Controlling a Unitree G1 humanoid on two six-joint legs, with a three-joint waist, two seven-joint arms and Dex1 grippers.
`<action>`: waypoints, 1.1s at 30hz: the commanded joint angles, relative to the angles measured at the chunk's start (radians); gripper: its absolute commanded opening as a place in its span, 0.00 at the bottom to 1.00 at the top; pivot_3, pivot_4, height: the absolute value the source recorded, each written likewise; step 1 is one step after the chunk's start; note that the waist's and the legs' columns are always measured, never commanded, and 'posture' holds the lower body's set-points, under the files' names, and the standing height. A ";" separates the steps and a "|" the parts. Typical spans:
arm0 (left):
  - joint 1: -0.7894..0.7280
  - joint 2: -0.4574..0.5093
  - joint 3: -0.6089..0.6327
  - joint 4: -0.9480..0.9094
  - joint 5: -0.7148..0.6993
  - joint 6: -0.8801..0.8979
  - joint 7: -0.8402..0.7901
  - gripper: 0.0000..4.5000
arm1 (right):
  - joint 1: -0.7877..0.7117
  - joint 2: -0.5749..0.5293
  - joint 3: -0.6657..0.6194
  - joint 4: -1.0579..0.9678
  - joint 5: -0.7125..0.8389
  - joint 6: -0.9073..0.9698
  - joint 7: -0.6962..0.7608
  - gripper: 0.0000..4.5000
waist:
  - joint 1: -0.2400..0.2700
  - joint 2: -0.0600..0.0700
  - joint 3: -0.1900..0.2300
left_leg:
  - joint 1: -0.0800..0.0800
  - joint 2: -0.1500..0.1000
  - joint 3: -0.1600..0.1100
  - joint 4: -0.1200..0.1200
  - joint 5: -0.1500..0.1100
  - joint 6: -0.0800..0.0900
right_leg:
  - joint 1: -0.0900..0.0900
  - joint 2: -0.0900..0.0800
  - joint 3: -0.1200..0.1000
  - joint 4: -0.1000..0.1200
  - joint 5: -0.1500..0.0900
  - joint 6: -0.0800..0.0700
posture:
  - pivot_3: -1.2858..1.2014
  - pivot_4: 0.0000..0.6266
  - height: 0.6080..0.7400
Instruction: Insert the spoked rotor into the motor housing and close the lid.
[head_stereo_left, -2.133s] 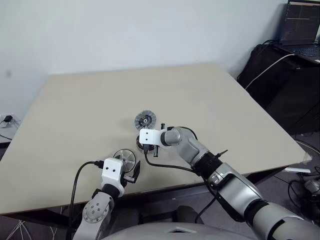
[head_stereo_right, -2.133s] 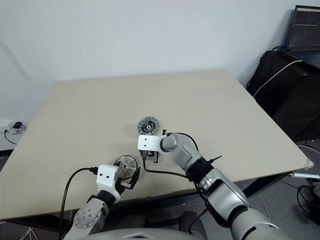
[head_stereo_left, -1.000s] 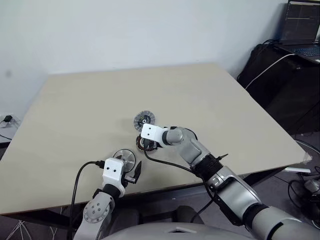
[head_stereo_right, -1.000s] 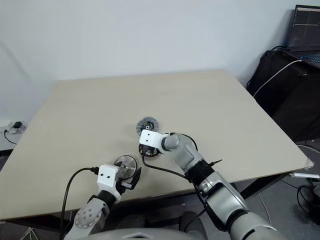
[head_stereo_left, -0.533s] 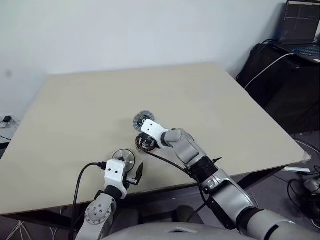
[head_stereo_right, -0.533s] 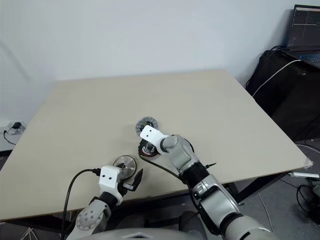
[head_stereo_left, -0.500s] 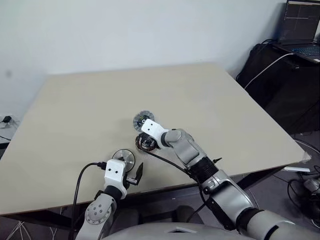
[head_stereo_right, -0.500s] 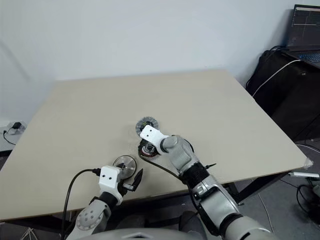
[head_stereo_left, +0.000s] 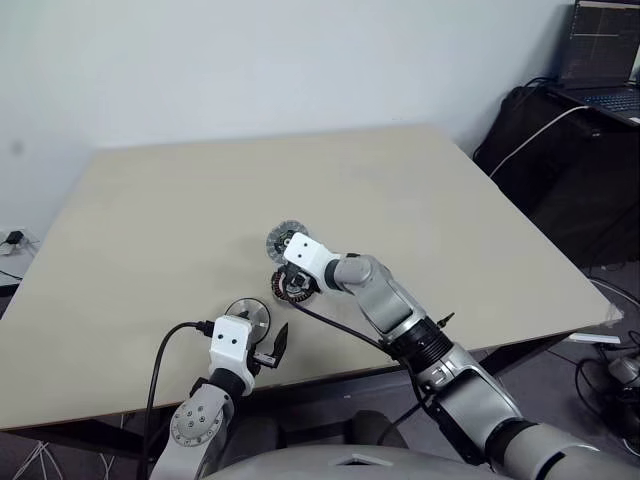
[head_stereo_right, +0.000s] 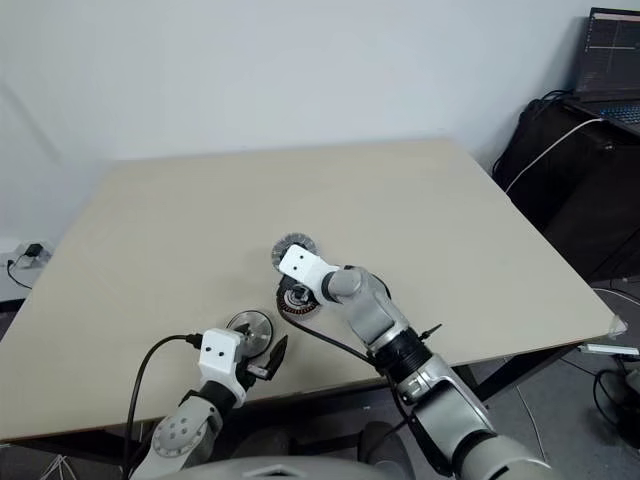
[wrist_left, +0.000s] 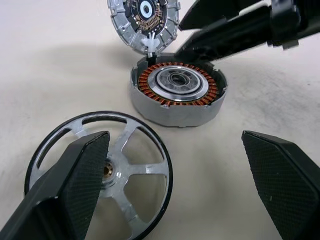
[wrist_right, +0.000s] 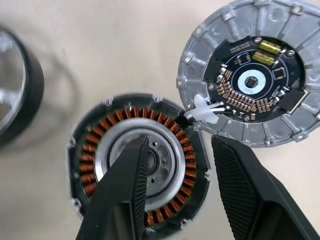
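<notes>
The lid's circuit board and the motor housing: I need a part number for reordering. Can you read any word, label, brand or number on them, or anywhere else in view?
No text can be read.
lid: the circuit board shows components and traces, no legible marking.
motor housing: no label or number visible.
spoked rotor: bare metal, no marking.
laptop: lines on its screen, too small to read.

A beige table (head_stereo_left: 400, 190) fills the middle, before a pale wall (head_stereo_left: 250, 60). Off to the right — a laptop (head_stereo_left: 600, 60), open on a black stand (head_stereo_left: 560, 170).
</notes>
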 joint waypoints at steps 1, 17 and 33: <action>-0.006 -0.002 0.002 -0.008 -0.006 -0.028 -0.005 1.00 | -0.031 -0.012 0.025 0.025 -0.014 -0.099 0.022 0.48 | 0.000 0.000 0.001 | 0.000 0.000 0.000 0.000 0.000 0.000 | 0.000 0.000 0.000 0.000 0.000 0.000 | 0.52 0.00 1.00; 0.000 -0.015 -0.003 -0.021 -0.001 -0.025 0.003 1.00 | -0.103 -0.002 0.030 0.202 -0.060 -0.230 0.023 0.48 | 0.002 -0.001 0.001 | 0.000 0.000 0.000 0.001 0.000 0.000 | 0.000 0.000 0.000 0.000 0.000 0.000 | 0.52 0.00 1.00; -0.006 -0.014 -0.002 -0.021 -0.003 -0.020 -0.003 1.00 | -0.090 -0.036 0.015 0.180 -0.063 -0.198 0.065 0.48 | 0.004 -0.001 0.001 | 0.000 0.000 0.000 0.000 0.000 0.000 | 0.000 0.000 0.000 0.000 0.000 0.000 | 0.52 0.00 1.00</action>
